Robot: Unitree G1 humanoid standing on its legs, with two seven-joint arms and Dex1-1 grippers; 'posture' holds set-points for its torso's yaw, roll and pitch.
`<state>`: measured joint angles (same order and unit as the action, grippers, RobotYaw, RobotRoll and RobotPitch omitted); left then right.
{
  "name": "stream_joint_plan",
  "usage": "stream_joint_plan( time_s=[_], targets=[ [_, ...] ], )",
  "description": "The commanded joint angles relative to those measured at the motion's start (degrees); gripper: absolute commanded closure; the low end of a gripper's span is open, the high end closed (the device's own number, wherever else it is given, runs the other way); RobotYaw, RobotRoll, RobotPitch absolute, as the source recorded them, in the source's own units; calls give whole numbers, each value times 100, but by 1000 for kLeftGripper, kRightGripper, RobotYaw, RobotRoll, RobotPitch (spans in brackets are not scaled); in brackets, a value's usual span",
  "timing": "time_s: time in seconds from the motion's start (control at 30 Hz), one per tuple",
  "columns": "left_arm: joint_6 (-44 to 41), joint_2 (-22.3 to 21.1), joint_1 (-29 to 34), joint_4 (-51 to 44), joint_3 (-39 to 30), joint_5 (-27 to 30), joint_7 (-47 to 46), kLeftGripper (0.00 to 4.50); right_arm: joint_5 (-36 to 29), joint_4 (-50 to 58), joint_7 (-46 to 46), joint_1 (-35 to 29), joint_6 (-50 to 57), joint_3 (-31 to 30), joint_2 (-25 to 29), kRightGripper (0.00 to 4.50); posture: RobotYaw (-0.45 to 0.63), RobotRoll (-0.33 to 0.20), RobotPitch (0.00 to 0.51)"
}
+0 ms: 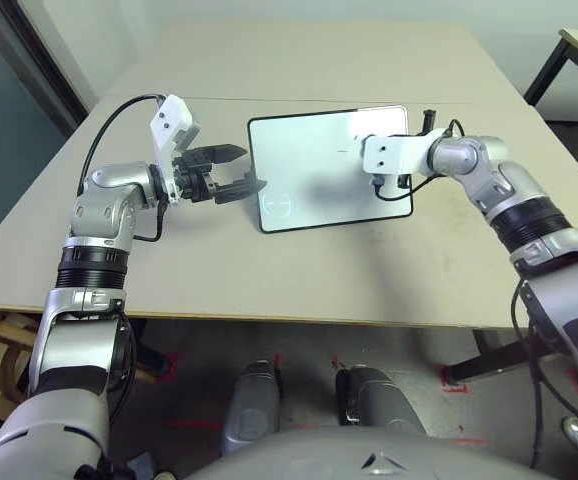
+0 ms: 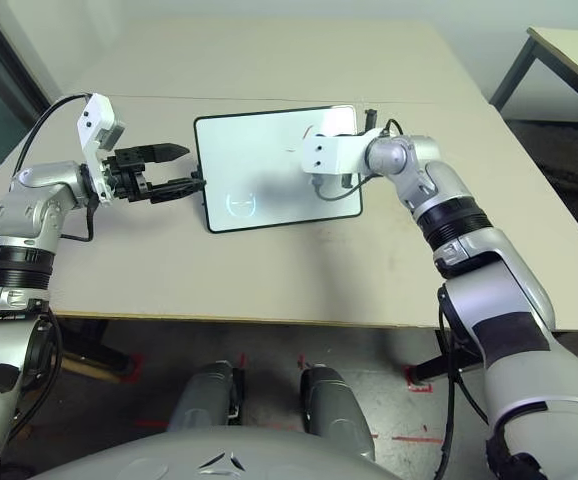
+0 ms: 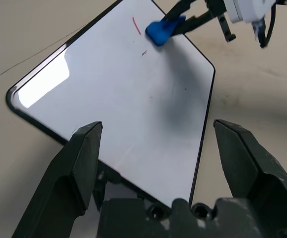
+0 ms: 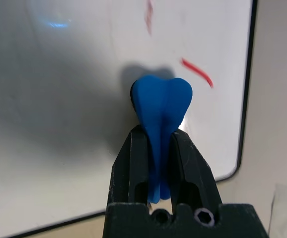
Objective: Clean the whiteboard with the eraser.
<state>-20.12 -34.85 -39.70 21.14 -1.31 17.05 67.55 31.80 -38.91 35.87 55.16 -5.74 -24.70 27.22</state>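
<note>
Right gripper (image 4: 162, 144) pinches the blue eraser (image 4: 161, 106) over the whiteboard (image 1: 309, 150)'s far right; red marks (image 4: 197, 72) just beside it. Left gripper (image 1: 237, 170) wide open at the board's left edge.

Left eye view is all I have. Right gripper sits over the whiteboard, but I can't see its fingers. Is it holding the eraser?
Observer: Yes. The right gripper is shut on the blue eraser, which sticks out past the fingertips.
Operator: Any marks left on the board?
Observer: A short red stroke lies on the whiteboard just beside the eraser, near the board's edge, and a fainter red smear beyond it.
Operator: And the left gripper?
Observer: The left gripper is open, its fingers spread on either side of a corner of the board and not clamped on it.
</note>
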Motion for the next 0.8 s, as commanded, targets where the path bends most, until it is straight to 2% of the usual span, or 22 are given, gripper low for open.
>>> stream_joint_plan(
  time_s=[0.03, 0.47, 0.8],
  targets=[
    [24, -50, -66, 9, 3, 34, 31, 0, 67, 120, 129, -62, 24, -193, -196, 4132, 211, 0, 46],
    [35, -41, -86, 28, 2, 36, 21, 0, 158, 115, 104, 96, 43, -265, -616, 4132, 212, 0, 45],
    [43, -45, -93, 45, 0, 32, 18, 0, 238, -676, -220, 338, -132, -112, -154, 4132, 210, 0, 43]
  ],
)
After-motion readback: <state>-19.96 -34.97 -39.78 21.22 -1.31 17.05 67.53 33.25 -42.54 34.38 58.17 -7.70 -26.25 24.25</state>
